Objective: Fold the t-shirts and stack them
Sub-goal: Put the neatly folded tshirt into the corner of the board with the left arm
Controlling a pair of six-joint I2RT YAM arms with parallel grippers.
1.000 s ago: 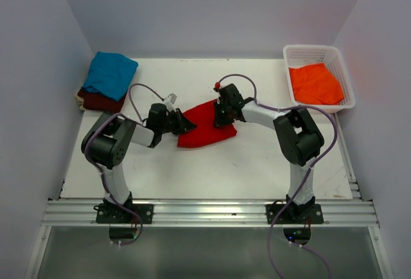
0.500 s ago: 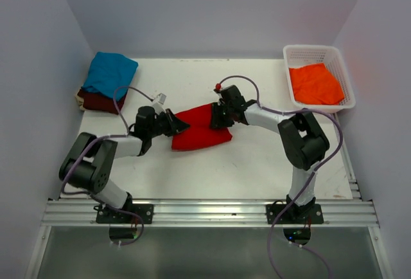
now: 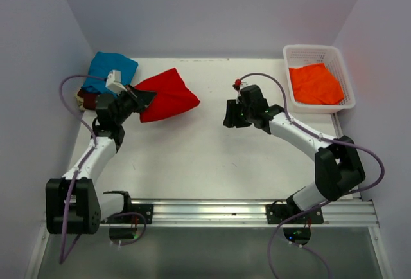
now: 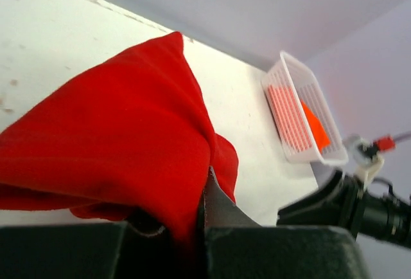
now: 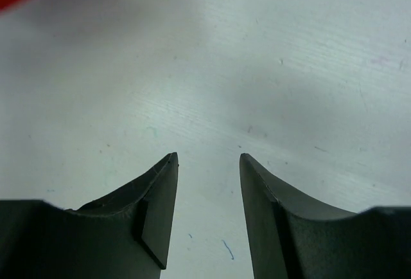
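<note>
A folded bright red t-shirt (image 3: 166,95) hangs from my left gripper (image 3: 142,98), which is shut on its edge, at the back left of the table; in the left wrist view the red t-shirt (image 4: 122,137) fills the left half, pinched at my left gripper (image 4: 202,192). Just left of it lies a teal blue t-shirt (image 3: 110,67) stacked on a dark maroon t-shirt (image 3: 88,98). An orange t-shirt (image 3: 314,83) lies in the basket. My right gripper (image 3: 228,116) stands open over bare table; in its own view the right gripper (image 5: 209,158) holds nothing.
A white lattice basket (image 3: 302,53) stands at the back right, also seen as the basket (image 4: 292,86) in the left wrist view. White walls close the table on three sides. An aluminium rail (image 3: 212,211) runs along the near edge.
My left gripper has carried the red t-shirt from the table's middle up and left, toward the teal and maroon stack. My right gripper has let go of the shirt, opened and drawn back right.
</note>
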